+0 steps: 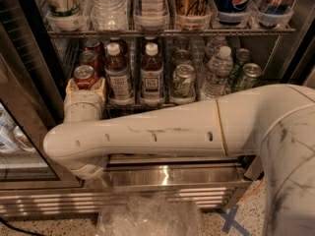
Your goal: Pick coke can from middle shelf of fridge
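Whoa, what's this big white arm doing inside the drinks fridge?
A robot arm is reaching into the fridge to fetch a coke can. Its gripper is right at the front can, at the left end of the middle shelf. The can stands upright in its row, left of the brown tea bottles, and has not been brought out yet.
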Controlling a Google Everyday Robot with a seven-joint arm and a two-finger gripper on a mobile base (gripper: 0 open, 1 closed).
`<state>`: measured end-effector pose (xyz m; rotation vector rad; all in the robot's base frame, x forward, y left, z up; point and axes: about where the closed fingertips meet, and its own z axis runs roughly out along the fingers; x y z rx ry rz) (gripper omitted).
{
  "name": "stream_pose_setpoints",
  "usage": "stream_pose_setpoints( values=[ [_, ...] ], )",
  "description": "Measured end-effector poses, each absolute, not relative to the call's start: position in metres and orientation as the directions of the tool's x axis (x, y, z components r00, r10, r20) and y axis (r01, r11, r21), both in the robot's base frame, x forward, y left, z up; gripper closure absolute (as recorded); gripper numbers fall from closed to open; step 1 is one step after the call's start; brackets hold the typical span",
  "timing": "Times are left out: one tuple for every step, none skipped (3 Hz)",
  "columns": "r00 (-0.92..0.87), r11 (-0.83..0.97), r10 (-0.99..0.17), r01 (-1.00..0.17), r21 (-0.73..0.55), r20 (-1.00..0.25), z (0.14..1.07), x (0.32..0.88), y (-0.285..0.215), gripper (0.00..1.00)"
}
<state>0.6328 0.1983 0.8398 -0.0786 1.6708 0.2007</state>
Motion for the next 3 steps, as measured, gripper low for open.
stream_pose_setpoints(
  values=[
    [-0.111, 0.982, 0.067, -0.170, 0.086, -0.991, 0.840, 0.633, 0.198, 0.78],
    [-0.114, 0.982, 0.075, -0.166, 0.094, -0.991, 0.841, 0.632, 0.197, 0.99],
    [-0.093, 0.978, 0.117, -0.162, 0.131, -0.989, 0.862, 0.630, 0.185, 1.00]
  ],
)
